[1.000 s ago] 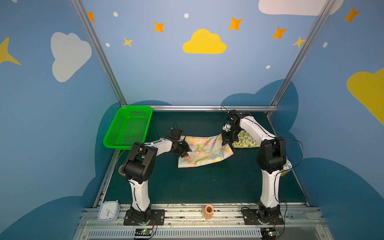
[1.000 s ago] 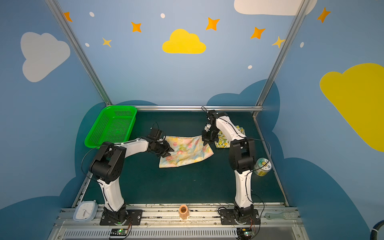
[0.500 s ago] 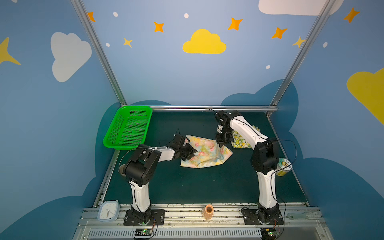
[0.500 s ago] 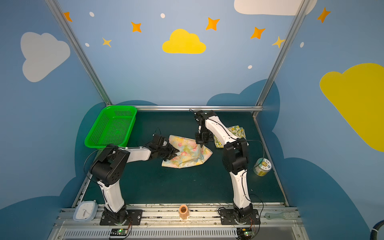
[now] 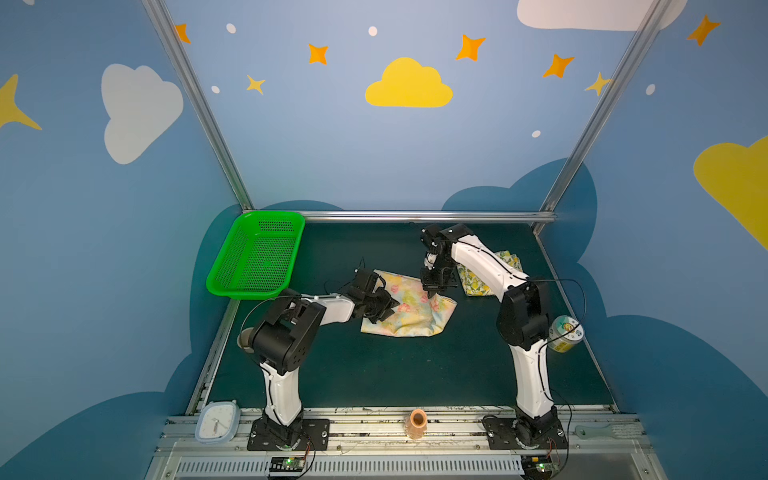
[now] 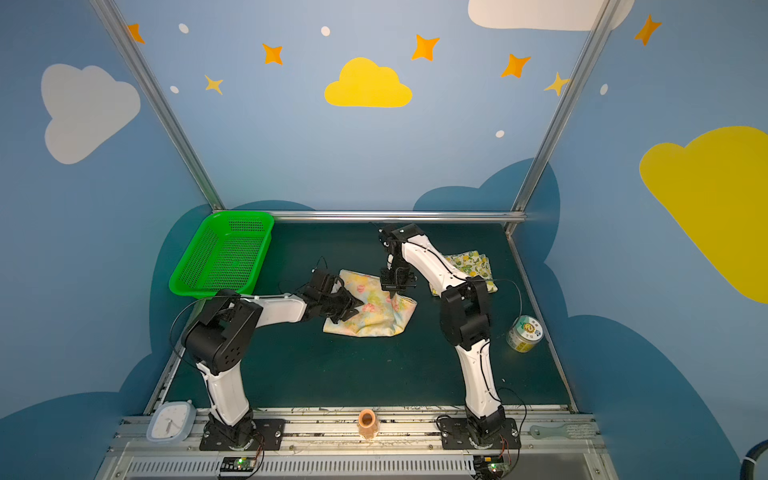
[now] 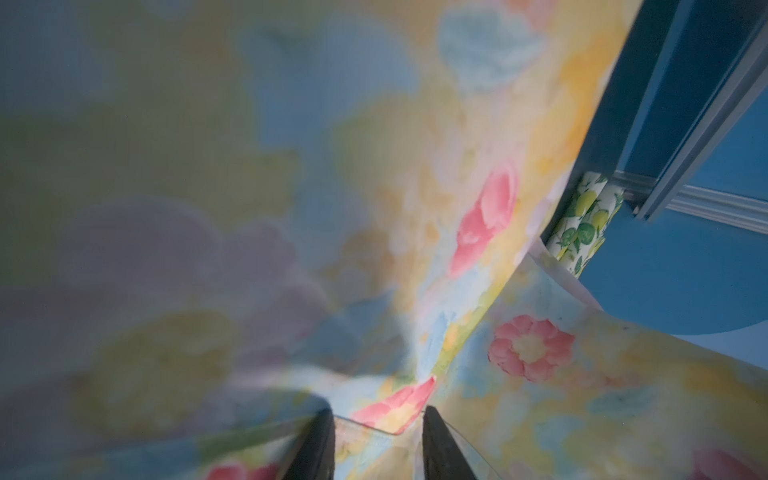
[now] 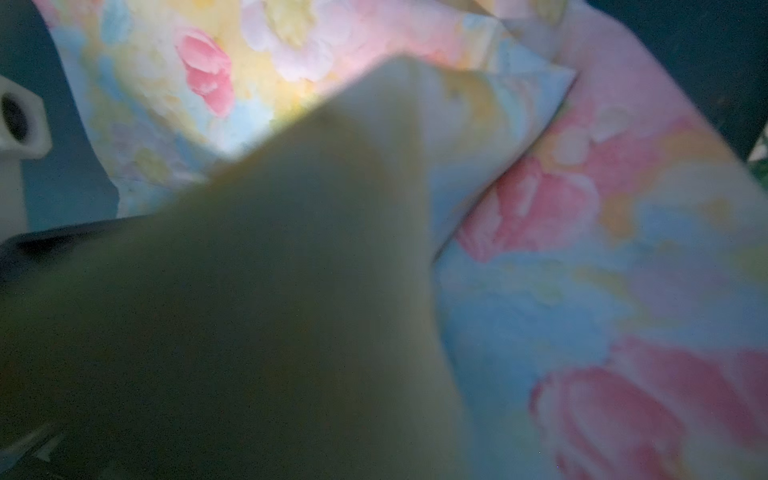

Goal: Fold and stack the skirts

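Left tool (image 5: pixel 390 309) low, part open, right tool (image 5: pixel 432 293) pointing down, clamped

Right wrist view: an out-of-focus fold of the flowered skirt (image 8: pixel 291 311) fills most of the frame. Left wrist view: lemon skirt (image 7: pixel 582 224) only a sliver past the cloth. In both top views the right arm (image 5: pixel 478 259) crosses it.

Green mat (image 5: pixel 395 365), quick look: floral skirt (image 5: pixel 415 318) bunched right under L gripper (image 5: pixel 388 309) and R gripper (image 5: pixel 432 293). Lemon skirt (image 5: pixel 471 283) just beside R gripper, tin (image 5: pixel 565 333) well apart from it. Basket (image 5: pixel 232 266) near L gripper, on the side away from R.
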You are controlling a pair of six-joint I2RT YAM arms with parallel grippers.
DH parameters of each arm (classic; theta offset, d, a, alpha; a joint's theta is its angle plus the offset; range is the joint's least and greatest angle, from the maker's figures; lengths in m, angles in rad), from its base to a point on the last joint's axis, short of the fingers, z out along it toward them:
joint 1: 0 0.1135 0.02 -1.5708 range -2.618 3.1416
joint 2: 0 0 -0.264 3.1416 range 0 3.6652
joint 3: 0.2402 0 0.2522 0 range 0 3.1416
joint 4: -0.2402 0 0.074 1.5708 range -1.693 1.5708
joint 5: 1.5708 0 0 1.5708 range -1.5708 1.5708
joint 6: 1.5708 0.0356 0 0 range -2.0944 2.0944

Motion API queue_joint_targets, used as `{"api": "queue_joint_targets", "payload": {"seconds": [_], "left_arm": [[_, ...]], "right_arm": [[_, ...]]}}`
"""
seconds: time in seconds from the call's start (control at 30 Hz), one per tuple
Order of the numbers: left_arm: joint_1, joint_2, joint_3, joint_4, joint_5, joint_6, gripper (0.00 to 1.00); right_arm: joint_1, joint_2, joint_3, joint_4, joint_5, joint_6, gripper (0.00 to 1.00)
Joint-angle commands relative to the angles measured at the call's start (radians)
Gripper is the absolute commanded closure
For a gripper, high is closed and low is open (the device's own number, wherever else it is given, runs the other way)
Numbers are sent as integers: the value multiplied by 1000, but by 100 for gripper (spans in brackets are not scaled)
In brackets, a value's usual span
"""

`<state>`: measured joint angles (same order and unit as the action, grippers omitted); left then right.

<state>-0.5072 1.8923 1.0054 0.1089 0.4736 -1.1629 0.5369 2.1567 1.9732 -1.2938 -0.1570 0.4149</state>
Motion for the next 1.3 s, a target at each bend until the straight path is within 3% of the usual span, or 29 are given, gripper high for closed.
{"api": "queue_joint_targets", "payload": {"seconds": [0.0, 0.13, 0.4, 0.63, 0.8, 1.0, 1.27], "left_arm": [[-42, -20, 81, -200, 15, 103, 63], [-100, 29, 169, -278, 54, 150, 62], [-195, 182, 281, -276, 130, 127, 63], [-238, 221, 291, -237, 148, 69, 63], [-259, 238, 290, -117, 165, -34, 63], [-204, 173, 249, -48, 177, -76, 64], [-30, -23, 133, -260, 162, 109, 63]], "right_arm": [[-24, -67, -36, 0, -17, 4, 100], [-41, -78, -57, 7, -28, -13, 100], [-70, -72, -58, 21, -49, -30, 100], [-113, -56, -46, 24, -50, -61, 100], [-125, -23, -4, 6, -21, -109, 100], [-134, -3, 34, -7, 59, -165, 100], [-125, -27, 83, -20, 160, -221, 100]]}}
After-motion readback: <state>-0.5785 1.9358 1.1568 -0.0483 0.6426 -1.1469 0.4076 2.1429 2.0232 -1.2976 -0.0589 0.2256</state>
